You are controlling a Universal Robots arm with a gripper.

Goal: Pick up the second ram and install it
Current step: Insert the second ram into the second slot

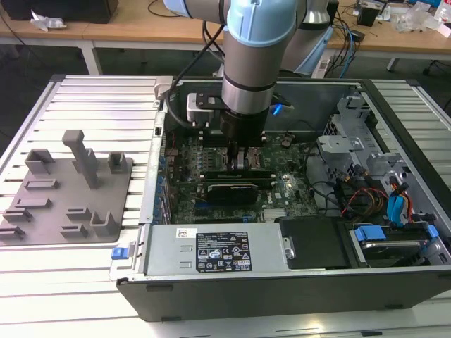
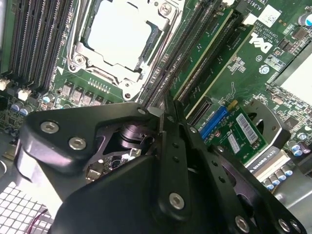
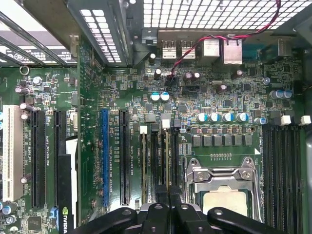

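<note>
My gripper (image 1: 239, 160) is low inside the open computer case, over the memory slots beside the CPU socket (image 2: 119, 31). In both wrist views its two black fingers (image 2: 161, 122) stand pressed close together. They are shut on the middle of the second ram (image 2: 207, 48), a thin green stick standing on edge in a long black slot. In the first wrist view the stick (image 3: 166, 156) runs straight away from the gripper (image 3: 168, 195), between neighbouring slots. How deep it sits in the slot is hidden by the fingers.
A grey fixture plate (image 1: 67, 190) with raised blocks lies outside the case on the exterior view's left. A black graphics card (image 1: 229, 190) sits just below the gripper. The power supply (image 1: 211, 253) lines the near wall. Drive bays and cables (image 1: 380, 204) crowd the right.
</note>
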